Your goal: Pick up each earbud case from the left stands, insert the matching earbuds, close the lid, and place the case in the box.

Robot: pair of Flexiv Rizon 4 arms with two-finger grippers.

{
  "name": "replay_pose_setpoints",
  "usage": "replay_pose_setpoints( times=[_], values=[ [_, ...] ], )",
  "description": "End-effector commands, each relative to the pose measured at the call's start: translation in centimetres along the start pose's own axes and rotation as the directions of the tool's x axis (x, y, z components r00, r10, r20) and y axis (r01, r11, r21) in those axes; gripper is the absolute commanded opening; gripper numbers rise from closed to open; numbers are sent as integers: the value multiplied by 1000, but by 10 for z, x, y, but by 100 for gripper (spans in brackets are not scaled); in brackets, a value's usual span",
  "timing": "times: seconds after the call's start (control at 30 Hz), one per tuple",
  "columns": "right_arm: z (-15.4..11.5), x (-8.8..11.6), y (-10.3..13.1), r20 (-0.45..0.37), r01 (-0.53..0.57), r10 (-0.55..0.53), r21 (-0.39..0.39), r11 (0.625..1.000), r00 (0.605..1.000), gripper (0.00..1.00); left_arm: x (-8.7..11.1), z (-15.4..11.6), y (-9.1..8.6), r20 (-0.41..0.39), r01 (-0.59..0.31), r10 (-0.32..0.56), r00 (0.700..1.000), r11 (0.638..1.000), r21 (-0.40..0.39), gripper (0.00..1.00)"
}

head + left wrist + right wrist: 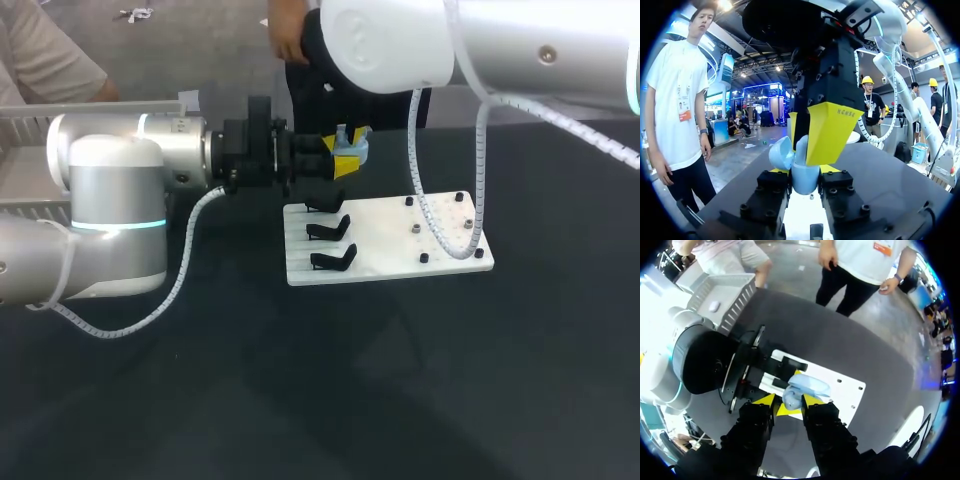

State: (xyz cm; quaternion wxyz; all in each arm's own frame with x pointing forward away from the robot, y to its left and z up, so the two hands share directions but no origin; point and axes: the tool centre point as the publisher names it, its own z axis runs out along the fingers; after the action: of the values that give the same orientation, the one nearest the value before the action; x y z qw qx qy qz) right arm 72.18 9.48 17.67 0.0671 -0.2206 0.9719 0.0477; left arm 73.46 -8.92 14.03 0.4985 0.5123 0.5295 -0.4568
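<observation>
Case location: the light-blue earbud case (809,385) is held above the far edge of the white plate (390,245), in the upper middle of the head view, between my two grippers.
Left gripper (805,172): my fingers are closed in on the case's lower body, one on each side. I hold it clear of the plate.
Right gripper (787,402): it comes at the case from above. My yellow tips are drawn close around the upper part and appear to pinch it from two sides.
Lid: I judge it to be open, since a rounded blue flap stands off to one side of the body in the left wrist view.
Stands (328,231): there are three at the plate's left end, and all look bare (so nothing further shows as waiting for pick-up).
Pegs (415,229): small dark studs sit at the plate's right end. I cannot tell whether any of them carries earbuds.
Box (735,305): the slatted grey tray is in the upper left of the head view. One small white item (714,305) lies in it, and I cannot identify it.
Done: this case has been lifted off its stand.
Outstanding: whether the earbuds are seated is hidden by my fingers. Closing the lid and moving the case to the box are not yet done.
Progress: I judge this case to be at mid-cycle, and on the evidence of the bare stands it is possibly the last one.
</observation>
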Motion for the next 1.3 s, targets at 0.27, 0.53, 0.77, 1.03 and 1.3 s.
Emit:
replay_pose_setpoints(
  times=[0.27, 0.53, 0.77, 1.03, 1.3],
  values=[
    [0, -2, 1, -23, -37, 37, 1, 999, 999, 35, 1, -1, -2, 5, -4, 4, 1000, 1000, -5, 0],
    [0, -3, 2, -45, -79, 80, 20, 997, 996, 35, 1, -1, -2, 5, -4, 4, 1000, 1000, -5, 0],
    [-12, -3, 2, -32, -88, 89, 28, 996, 996, 41, 1, -1, -2, 5, -4, 4, 1000, 1000, -5, 0],
    [-26, -13, -1, 57, -115, 114, 19, 993, 992, 39, 1, -1, -2, 5, -4, 4, 1000, 1000, -5, 0],
    [-19, -43, -31, 167, -206, 197, 40, 978, 966, 38, 1, -1, -2, 5, -4, 4, 1000, 1000, -5, 0]
  ],
)
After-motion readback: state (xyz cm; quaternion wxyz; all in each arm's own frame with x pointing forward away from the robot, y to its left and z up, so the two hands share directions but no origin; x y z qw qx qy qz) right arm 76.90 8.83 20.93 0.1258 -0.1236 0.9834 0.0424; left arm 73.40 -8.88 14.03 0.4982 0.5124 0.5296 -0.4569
